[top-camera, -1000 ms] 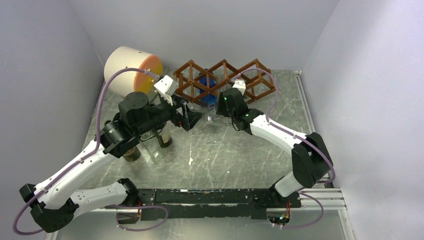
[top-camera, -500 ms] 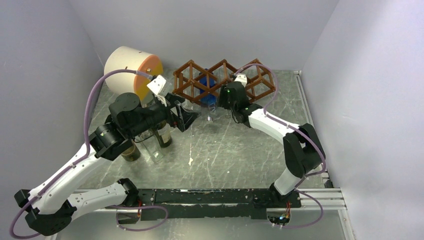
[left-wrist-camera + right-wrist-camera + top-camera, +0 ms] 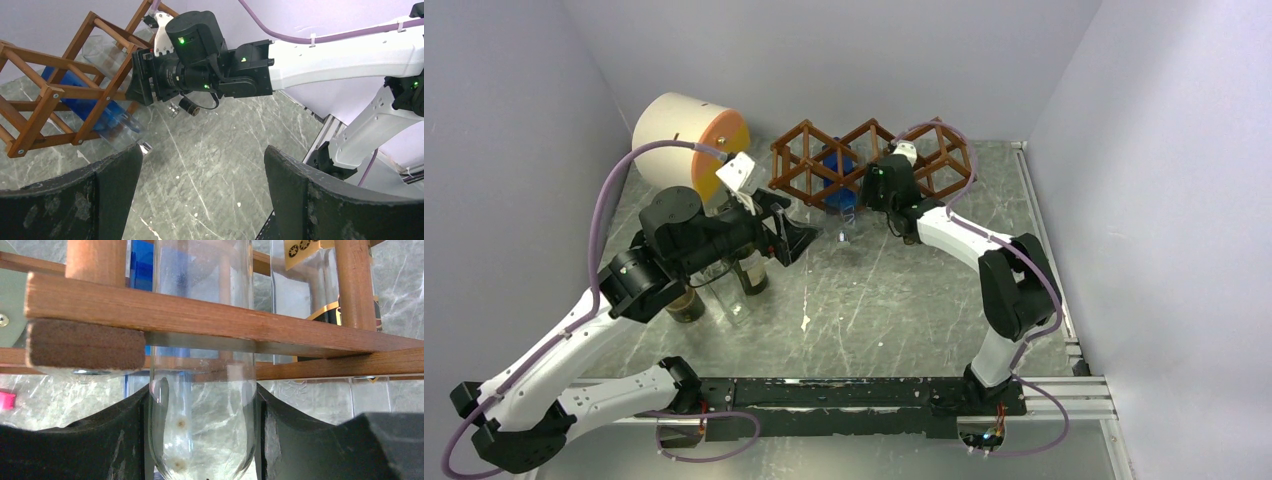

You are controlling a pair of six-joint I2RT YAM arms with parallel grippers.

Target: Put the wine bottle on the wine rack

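Note:
The wine rack (image 3: pixel 864 158), a reddish-brown lattice of diamond cells, stands at the back of the table. A blue bottle (image 3: pixel 837 172) lies in one cell. My right gripper (image 3: pixel 869 190) is against the rack's front, shut on the base of a clear glass wine bottle (image 3: pixel 202 440) that reaches in under a wooden bar (image 3: pixel 200 315). In the left wrist view the rack (image 3: pixel 65 90) and blue bottle (image 3: pixel 95 112) are at the left. My left gripper (image 3: pixel 792 238) is open and empty, in front of the rack's left end and above the table.
A cream-and-orange cylinder (image 3: pixel 689 140) lies at the back left. Three bottles (image 3: pixel 687 305) (image 3: pixel 754 275) (image 3: pixel 729 300) stand under my left arm. A gold-labelled clear bottle (image 3: pixel 320 295) lies in the rack beside the held one. Grey walls enclose the table.
My right gripper has moved back toward the rack, carrying the clear bottle further in. My left arm has drawn back a little to the left.

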